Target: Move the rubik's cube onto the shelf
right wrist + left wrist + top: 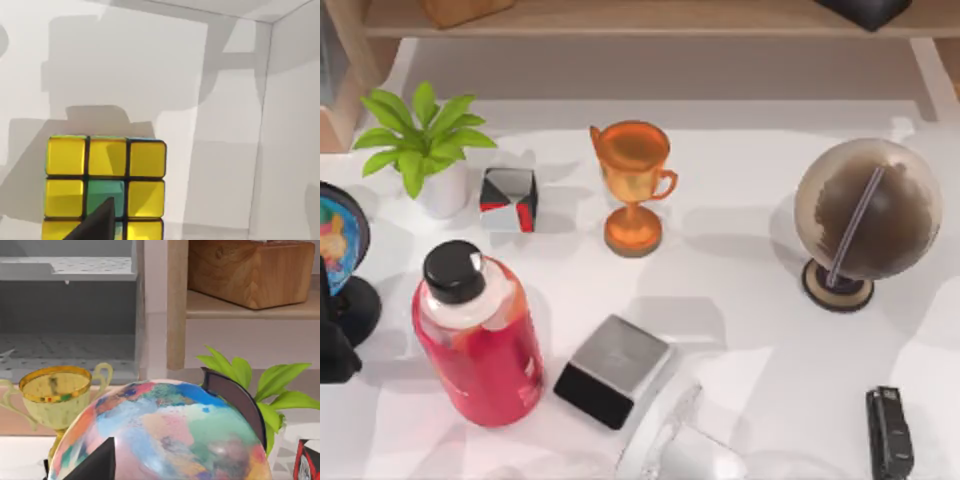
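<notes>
Closing in on the rubik's cube (106,186) was the step in hand: your right wrist camera looked onto it from near, sitting on the white surface (150,70), with one dark fingertip (97,225) of the right end effector crossing its lower tiles. You could not tell whether those fingers were spread or closed, nor whether they touched the cube. The face you saw was a grid of yellow tiles around a green centre, dark lines between, a thin green and blue edge along one side; it sat flat and square. The next move, by my judgement, called for a firm grasp across two opposite faces, a lift, then a carry to the shelf (650,18) along the top view's far edge. Your left arm sat parked in front of the colourful globe (165,435).
</notes>
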Action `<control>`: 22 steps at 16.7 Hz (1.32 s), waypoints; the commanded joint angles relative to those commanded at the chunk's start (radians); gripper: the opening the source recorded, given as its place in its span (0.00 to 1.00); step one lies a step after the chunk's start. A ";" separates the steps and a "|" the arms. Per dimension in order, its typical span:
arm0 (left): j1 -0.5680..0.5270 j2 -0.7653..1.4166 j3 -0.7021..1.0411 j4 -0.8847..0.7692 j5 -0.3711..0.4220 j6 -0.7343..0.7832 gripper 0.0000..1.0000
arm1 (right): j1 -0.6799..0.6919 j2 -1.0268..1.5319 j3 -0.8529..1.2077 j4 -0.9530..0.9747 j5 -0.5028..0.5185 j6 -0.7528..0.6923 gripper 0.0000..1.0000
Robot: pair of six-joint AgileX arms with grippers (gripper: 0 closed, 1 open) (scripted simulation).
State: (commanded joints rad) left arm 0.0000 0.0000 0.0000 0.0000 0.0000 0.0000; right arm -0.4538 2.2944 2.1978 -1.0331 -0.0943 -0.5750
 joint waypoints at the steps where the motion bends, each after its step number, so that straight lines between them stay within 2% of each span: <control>1: 0.000 0.000 0.000 0.000 0.000 0.000 1.00 | 0.015 0.027 0.035 -0.069 0.003 0.028 1.00; 4: 0.000 0.000 0.000 0.000 0.000 0.000 1.00 | 0.043 0.092 0.109 -0.219 0.009 0.091 1.00; 7: 0.000 0.000 0.000 0.000 0.000 0.000 1.00 | 0.053 0.118 0.136 -0.279 0.010 0.117 1.00; 13: 0.000 0.000 0.000 0.000 0.000 0.000 1.00 | 0.050 0.119 0.131 -0.274 0.010 0.116 1.00; 19: 0.000 0.000 0.000 0.000 0.000 0.000 1.00 | 0.070 0.198 0.065 -0.126 0.014 0.134 1.00; 22: 0.000 0.000 0.000 0.000 0.000 0.000 1.00 | 0.072 0.205 0.063 -0.118 0.015 0.136 1.00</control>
State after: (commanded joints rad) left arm 0.0000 0.0000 0.0000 0.0000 0.0000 0.0000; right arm -0.3821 2.4995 2.2606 -1.1509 -0.0796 -0.4389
